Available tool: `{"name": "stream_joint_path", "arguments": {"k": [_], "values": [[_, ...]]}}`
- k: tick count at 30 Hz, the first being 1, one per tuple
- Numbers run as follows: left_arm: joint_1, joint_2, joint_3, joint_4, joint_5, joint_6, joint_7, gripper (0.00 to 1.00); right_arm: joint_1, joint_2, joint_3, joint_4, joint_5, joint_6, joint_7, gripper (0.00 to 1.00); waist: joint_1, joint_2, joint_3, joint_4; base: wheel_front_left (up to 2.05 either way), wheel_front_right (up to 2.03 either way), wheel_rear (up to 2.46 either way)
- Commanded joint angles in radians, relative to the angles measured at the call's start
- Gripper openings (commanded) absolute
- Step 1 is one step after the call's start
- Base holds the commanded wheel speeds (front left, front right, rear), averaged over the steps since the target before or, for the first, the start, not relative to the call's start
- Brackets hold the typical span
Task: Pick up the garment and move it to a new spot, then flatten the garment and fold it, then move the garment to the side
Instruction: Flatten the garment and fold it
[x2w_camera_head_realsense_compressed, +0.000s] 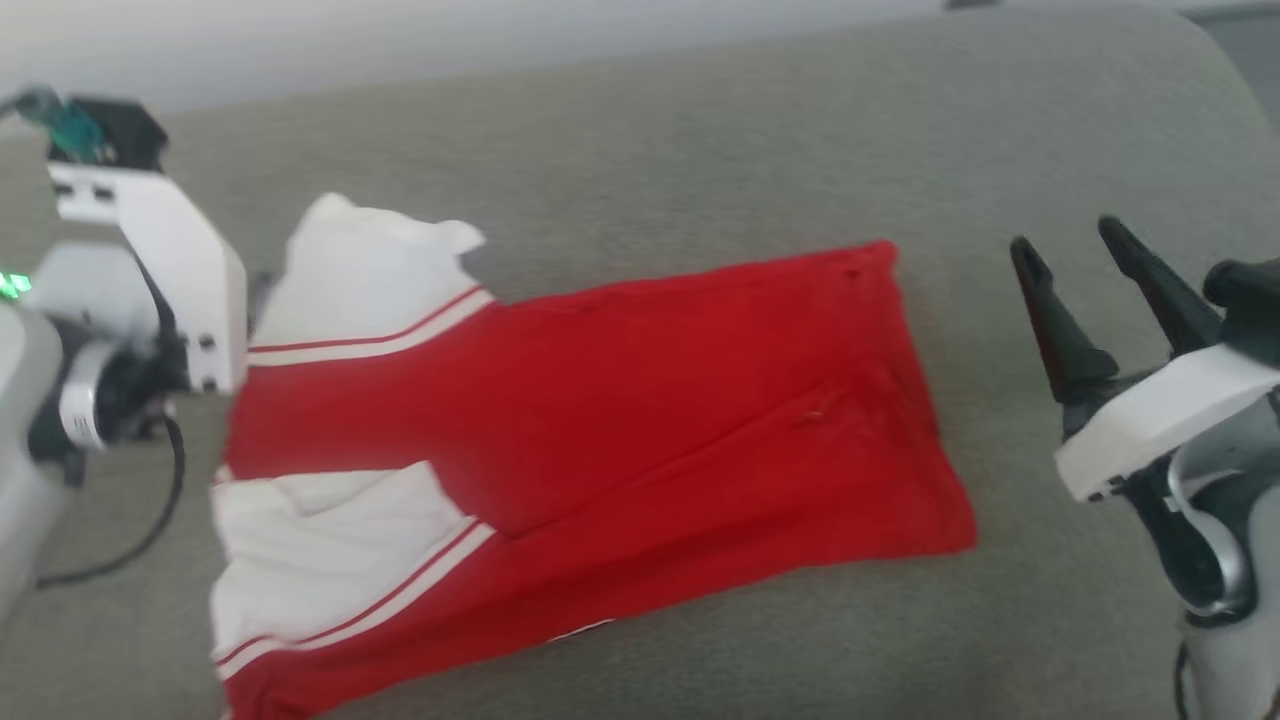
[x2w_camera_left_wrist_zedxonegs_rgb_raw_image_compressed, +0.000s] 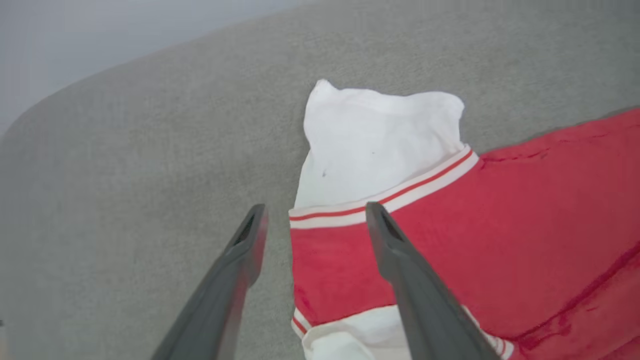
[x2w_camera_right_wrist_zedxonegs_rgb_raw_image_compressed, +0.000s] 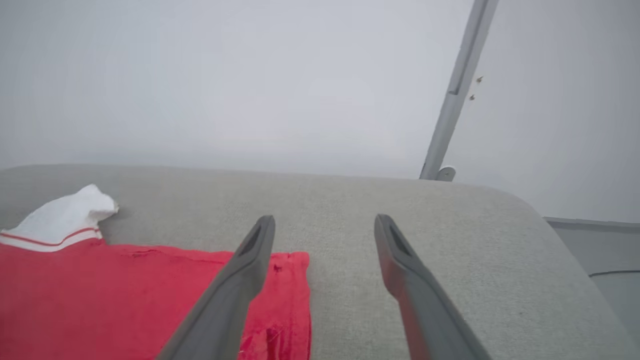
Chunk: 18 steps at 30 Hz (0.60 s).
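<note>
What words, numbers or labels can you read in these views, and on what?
None can be read.
The shirt shows plain red cloth, white sleeves and striped trim; no lettering or number faces up.
A white sliver at its near edge is too small to read.
The grey cushion bears no mark.

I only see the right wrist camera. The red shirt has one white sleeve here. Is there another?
Observer: Yes, the head view shows a second sleeve on the near side of the shirt.
Operator: Where's the left gripper?
Observer: The left gripper is open and empty, pointing at the shirt's edge by the far sleeve.
Operator: Is mine touching the shirt?
Observer: No, the right gripper is open, apart from it, over the sofa.
</note>
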Motion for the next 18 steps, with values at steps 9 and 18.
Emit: {"name": "stream_joint_path", "arguments": {"k": [9,18], "values": [[-0.214,-0.054,-0.042,0.283,0.067,-0.142,-0.042,1.00,-0.038,0.070,0.063,0.043,-0.031,0.000,-0.128,1.00,0.0000,0.0000,0.102,-0.146,0.00,0.00,0.00],[-0.309,-0.066,-0.062,0.507,0.095,-0.186,-0.029,1.00,-0.056,0.068,0.096,0.065,-0.013,0.000,-0.141,1.00,0.0000,0.0000,0.167,-0.200,0.00,0.00,0.00]]}}
